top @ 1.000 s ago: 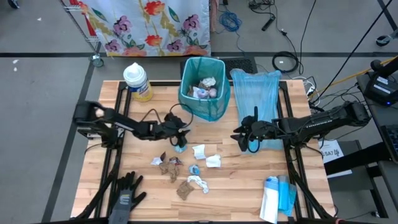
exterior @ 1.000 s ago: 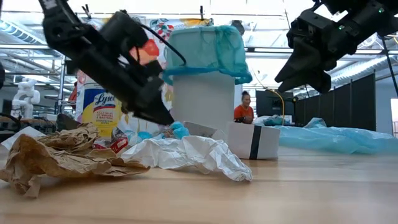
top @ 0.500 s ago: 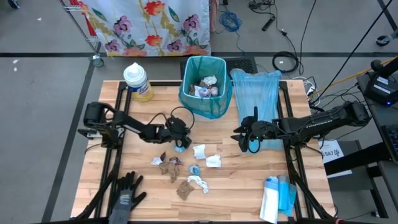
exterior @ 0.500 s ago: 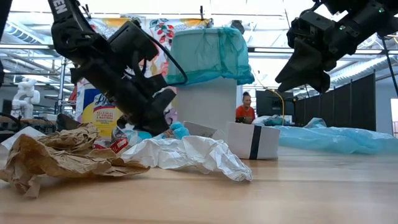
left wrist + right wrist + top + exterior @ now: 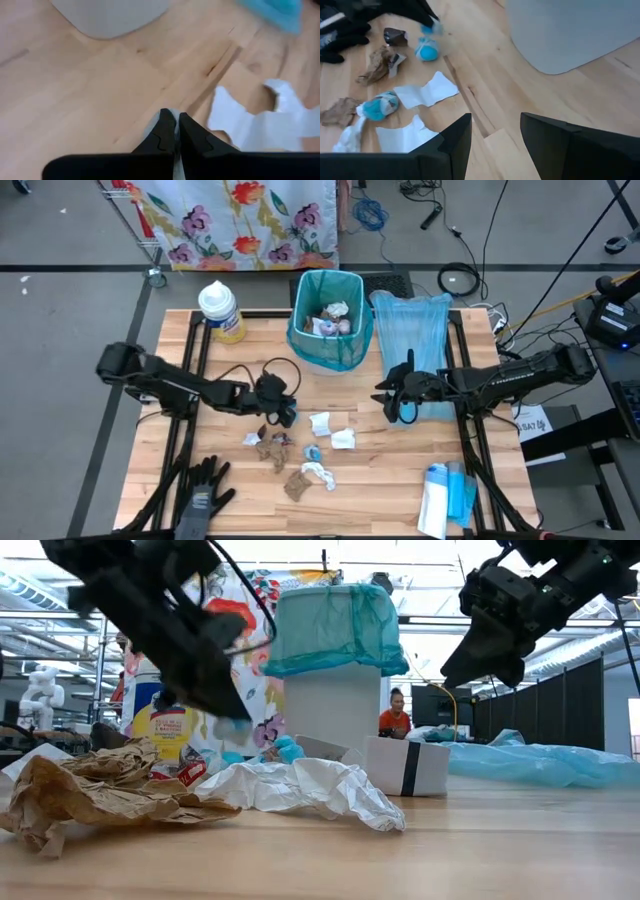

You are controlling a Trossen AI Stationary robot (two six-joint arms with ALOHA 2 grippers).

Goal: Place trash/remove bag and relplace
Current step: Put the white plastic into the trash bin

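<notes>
Left gripper (image 5: 284,414), centre-left of the high view, fingers pinched together on a thin pale scrap (image 5: 161,134), a small light-blue bit (image 5: 232,727) showing at its tip in the low view; lifted clear of the wooden table (image 5: 400,470); remaining crumpled brown, white and blue trash scraps (image 5: 300,450) lie just below it, lower centre; teal-lined white bin (image 5: 327,322) above, upper centre, already holding wads; scraps judged featherlight, soft, crushable, liable to slip; best pinched at a bunched fold; right gripper (image 5: 397,402) waits part open, centre-right, empty.

Bare table (image 5: 200,455) right of scattered trash (image 5: 300,450); bin (image 5: 327,320) behind.
</notes>
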